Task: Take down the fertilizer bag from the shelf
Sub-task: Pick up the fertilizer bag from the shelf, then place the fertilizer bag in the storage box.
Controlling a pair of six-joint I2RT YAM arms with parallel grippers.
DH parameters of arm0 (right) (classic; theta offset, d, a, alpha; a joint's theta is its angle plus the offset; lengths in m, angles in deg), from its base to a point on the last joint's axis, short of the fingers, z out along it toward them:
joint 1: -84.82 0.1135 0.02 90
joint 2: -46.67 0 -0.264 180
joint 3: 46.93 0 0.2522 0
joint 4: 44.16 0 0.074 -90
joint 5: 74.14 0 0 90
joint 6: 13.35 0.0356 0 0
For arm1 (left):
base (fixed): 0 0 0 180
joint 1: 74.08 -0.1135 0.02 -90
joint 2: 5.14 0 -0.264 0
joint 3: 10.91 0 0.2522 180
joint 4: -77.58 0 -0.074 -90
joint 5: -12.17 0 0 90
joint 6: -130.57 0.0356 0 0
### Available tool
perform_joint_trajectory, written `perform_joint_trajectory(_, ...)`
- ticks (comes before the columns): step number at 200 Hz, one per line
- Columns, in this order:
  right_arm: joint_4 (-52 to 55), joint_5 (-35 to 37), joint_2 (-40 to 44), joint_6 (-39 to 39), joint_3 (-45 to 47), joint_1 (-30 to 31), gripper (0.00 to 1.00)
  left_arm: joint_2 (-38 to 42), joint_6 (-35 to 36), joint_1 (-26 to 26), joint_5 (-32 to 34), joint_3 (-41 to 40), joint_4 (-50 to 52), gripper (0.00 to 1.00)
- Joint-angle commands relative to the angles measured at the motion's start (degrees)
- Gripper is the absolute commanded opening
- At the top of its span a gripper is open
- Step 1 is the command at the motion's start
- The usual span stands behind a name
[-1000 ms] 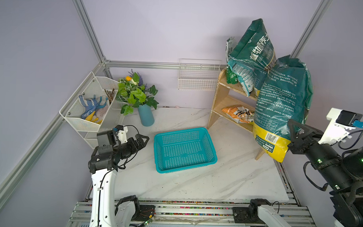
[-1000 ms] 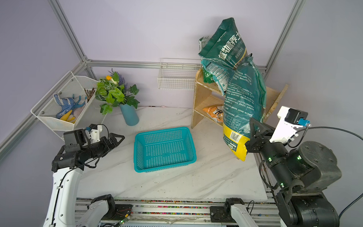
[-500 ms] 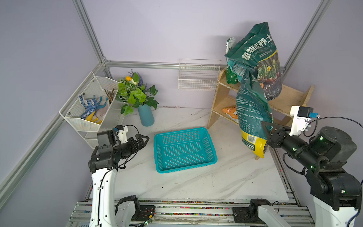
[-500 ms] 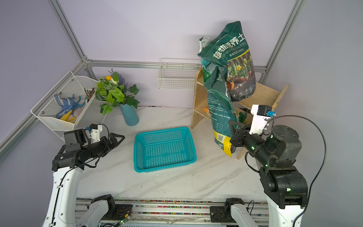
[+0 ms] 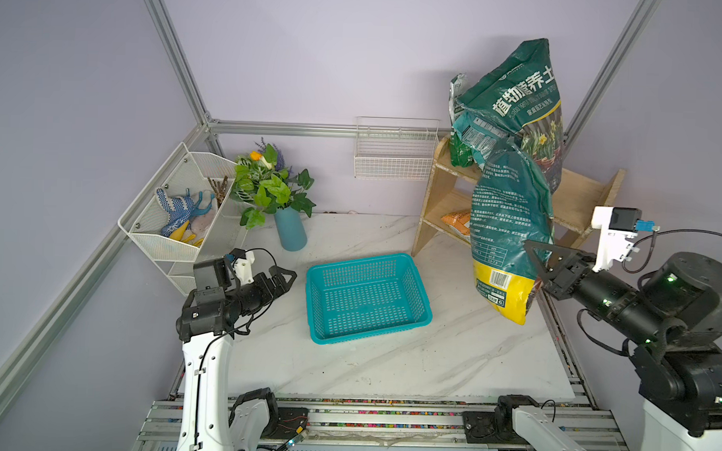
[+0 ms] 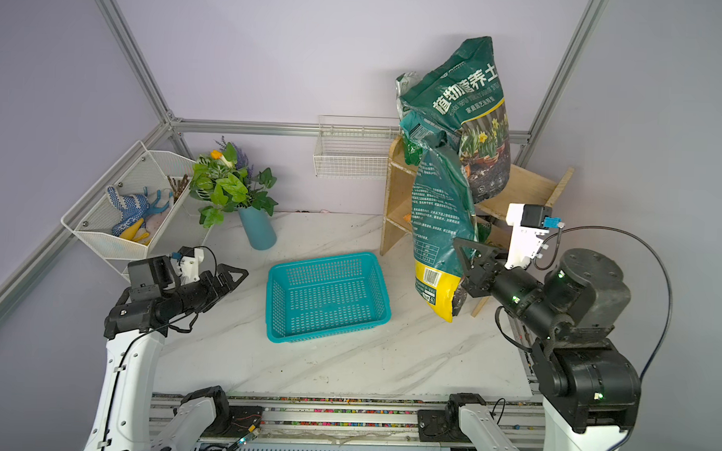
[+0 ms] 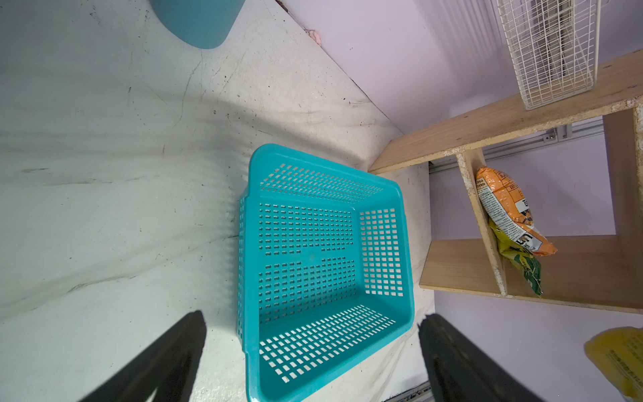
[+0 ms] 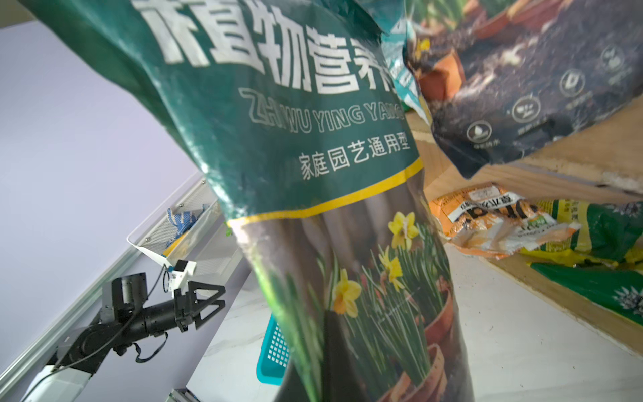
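Note:
The fertilizer bag [image 5: 512,223] [image 6: 442,221], dark green with a yellow bottom, hangs upright in front of the light wooden shelf [image 5: 579,197] [image 6: 526,187]. My right gripper [image 5: 533,261] [image 6: 463,259] is shut on the bag's lower side edge. In the right wrist view the bag [image 8: 313,146] fills the frame, and one dark finger [image 8: 335,355] shows against it. I cannot tell whether the bag's bottom touches the table. My left gripper [image 5: 285,275] [image 6: 235,274] [image 7: 313,318] is open and empty, left of the teal basket.
A second green bag [image 5: 520,108] leans on the shelf's top tier, and an orange bag [image 5: 456,219] lies on the lower tier. The teal basket [image 5: 362,261] sits mid-table. At the back stand a blue vase of plants [image 5: 289,232], a white mesh rack [image 5: 178,212] and a wire wall basket [image 5: 395,153].
My right arm has come down from close to the camera, carrying the bag left off the shelf's front. The bag now hangs lower and straighter. My left arm has not moved.

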State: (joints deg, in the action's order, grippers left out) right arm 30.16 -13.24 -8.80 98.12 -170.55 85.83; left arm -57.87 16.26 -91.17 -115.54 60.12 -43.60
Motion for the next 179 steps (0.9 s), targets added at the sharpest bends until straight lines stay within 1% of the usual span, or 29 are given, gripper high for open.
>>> perform_joint_trajectory(1,-10.6,-4.9,-2.2,0.2,-4.1,0.0,0.00,-0.1,0.3,-0.3,-1.3,-3.0,-0.3,1.00)
perform_joint_trajectory(45,-11.2,-10.7,-2.4,1.5,-4.2,-0.1,0.00,-0.2,0.2,-0.5,-1.4,-3.0,-0.4,1.00)
perform_joint_trajectory(88,-8.2,-13.0,-6.7,1.6,-6.4,0.1,0.00,-0.7,0.0,-1.3,-2.3,-3.2,-0.9,1.00)
perform_joint_trajectory(106,-7.9,-13.2,-9.0,1.8,-6.7,1.9,0.00,-1.0,-0.1,-1.5,-2.6,-3.3,-1.0,1.00)
perform_joint_trajectory(115,-7.7,-11.3,-9.9,1.3,-6.8,4.5,0.00,-1.1,0.0,-1.8,-2.8,-3.4,-1.0,1.00)
perform_joint_trajectory(122,-7.2,-8.5,-10.7,0.6,-6.8,8.0,0.00,-1.2,0.0,-1.9,-3.0,-3.4,-1.0,1.00)
perform_joint_trajectory(128,-6.6,-4.8,-11.5,-0.3,-6.9,11.7,0.00,-1.3,-0.1,-2.0,-3.1,-3.4,-1.1,1.00)
perform_joint_trajectory(140,-5.8,3.6,-13.2,-1.9,-6.6,21.4,0.00,-1.5,0.0,-2.2,-3.4,-3.4,-1.1,1.00)
perform_joint_trajectory(156,-6.1,12.8,-15.5,-3.4,-5.7,31.5,0.00,-1.4,0.0,-2.3,-3.6,-3.4,-1.2,1.00)
perform_joint_trajectory(164,-7.8,15.1,-16.0,-4.1,-4.4,34.7,0.00,-1.3,0.1,-2.3,-3.5,-3.4,-1.1,1.00)
perform_joint_trajectory(179,-13.4,16.2,-15.7,-4.2,-0.4,37.0,0.00,-1.2,0.1,-2.3,-3.6,-3.4,-1.1,1.00)
